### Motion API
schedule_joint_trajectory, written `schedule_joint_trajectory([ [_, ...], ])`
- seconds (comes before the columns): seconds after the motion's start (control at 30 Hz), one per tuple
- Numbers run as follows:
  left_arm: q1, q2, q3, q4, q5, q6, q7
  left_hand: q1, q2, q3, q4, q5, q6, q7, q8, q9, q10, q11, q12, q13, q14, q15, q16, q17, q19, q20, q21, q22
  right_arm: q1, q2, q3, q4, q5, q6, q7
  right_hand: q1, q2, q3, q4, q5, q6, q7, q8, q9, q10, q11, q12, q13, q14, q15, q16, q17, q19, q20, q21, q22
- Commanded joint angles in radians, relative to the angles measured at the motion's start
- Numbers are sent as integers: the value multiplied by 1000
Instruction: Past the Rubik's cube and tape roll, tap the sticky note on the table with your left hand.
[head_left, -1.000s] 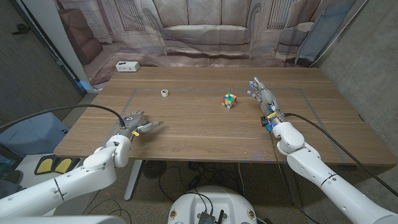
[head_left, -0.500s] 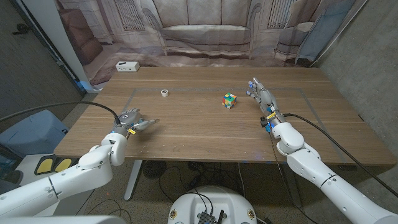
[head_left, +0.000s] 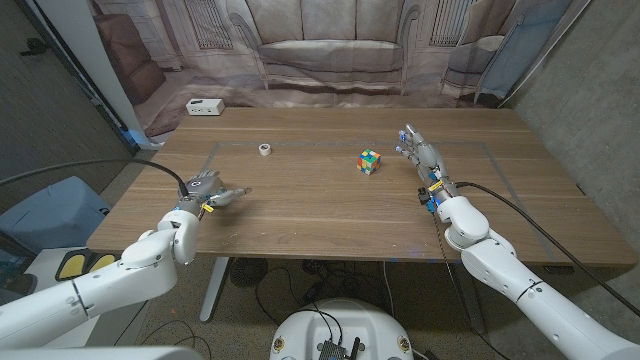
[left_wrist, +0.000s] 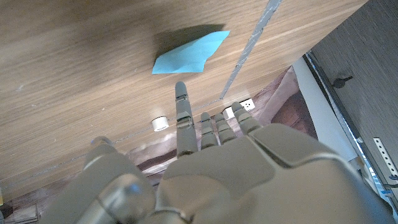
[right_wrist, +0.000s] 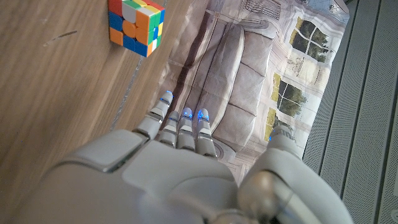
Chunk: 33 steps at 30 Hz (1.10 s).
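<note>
One finger (left_wrist: 181, 106) of the left hand (head_left: 205, 190) reaches further than its neighbours, all of them released, spread and holding nothing. In the left wrist view that fingertip lines up with the blue sticky note (left_wrist: 189, 53), which lies on the wooden table (head_left: 300, 215) just beyond it; whether there is contact I cannot tell, though a gap seems to remain. One edge of the note looks lifted, with a shadow beneath. In the head view the left hand sits at left of centre, near the table's left edge. The tape roll (head_left: 264, 149) is above and right of it, well apart; the Rubik's cube (head_left: 371, 160) is right of centre, further off. Judgement: the approach is done and the tap itself remains. Lower the hand straight down so the long fingertip lands on the flat middle of the note, not the raised edge, which could slide or fold. Touch lightly, then lift; no sideways drag. The right hand (head_left: 420, 150), at upper right beside the cube, has its fingers extended and empty, and should keep out of it
</note>
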Motion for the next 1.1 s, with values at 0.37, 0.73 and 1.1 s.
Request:
schedule_joint_trajectory([
  [0.37,-48,-8,44,40,35,-10,-40,3,7,3,-3,-3,3,-3,3,2,1,0,-2,2,4,5,4,1,2,11,5,5,-15,5,4,-8,-4,-3,-21,-1,5,-5,1,3,11,-2,1,6,7,2,3,5,9,1,6,4,6,5,5,4],
  [0.73,-63,-25,53,64,31,-18,-45,4,7,4,-4,-4,2,-13,2,2,2,1,-1,2,5,6,4,1,2,12,5,5,-14,9,4,-3,-3,-3,-23,0,5,-5,0,4,11,-2,1,6,8,2,3,5,9,1,6,4,6,5,5,4],
  [1.1,-72,-33,62,81,29,-43,-48,5,8,4,-5,-4,-9,-26,-3,2,3,0,-1,2,7,4,4,1,2,13,5,5,-12,8,1,1,-9,0,-21,0,5,-6,0,4,11,-2,1,6,9,3,3,5,9,1,6,3,7,6,6,4],
])
